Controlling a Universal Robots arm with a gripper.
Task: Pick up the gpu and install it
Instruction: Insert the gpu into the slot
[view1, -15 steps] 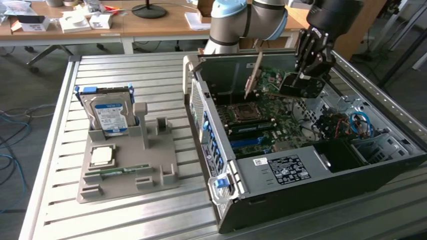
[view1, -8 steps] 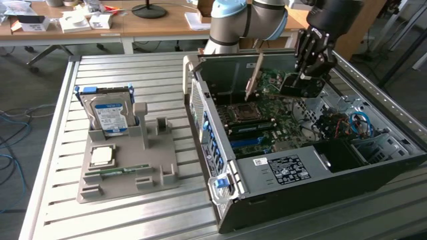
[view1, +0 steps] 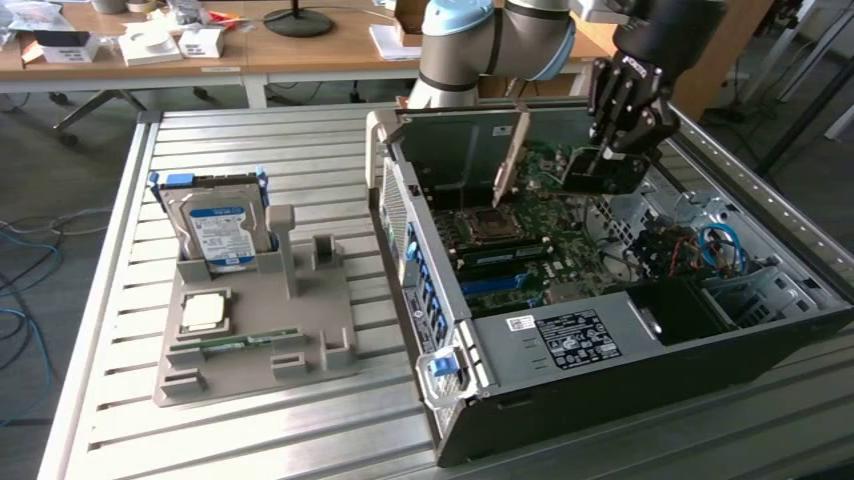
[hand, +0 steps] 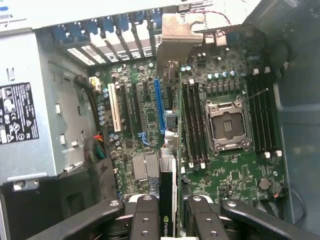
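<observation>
The gpu (view1: 511, 155) stands on edge inside the open computer case (view1: 641, 380), over the green motherboard (view1: 534, 240). In the wrist view I look down its thin top edge (hand: 167, 200), which runs up to its silver end bracket (hand: 181, 30) at the case's slotted rear wall. My gripper (view1: 607, 178) reaches down into the case from above. Its black fingers (hand: 145, 217) sit close on either side of the card's edge, shut on it. The card hangs above the expansion slots, beside the long blue slot (hand: 159, 105).
On the exterior view's left a grey holder (view1: 314, 330) carries a hard drive (view1: 220, 228), a CPU (view1: 204, 312) and a RAM stick (view1: 240, 342). Inside the case are the CPU socket (hand: 227, 125), the power supply (view1: 574, 335) and loose cables (view1: 701, 250).
</observation>
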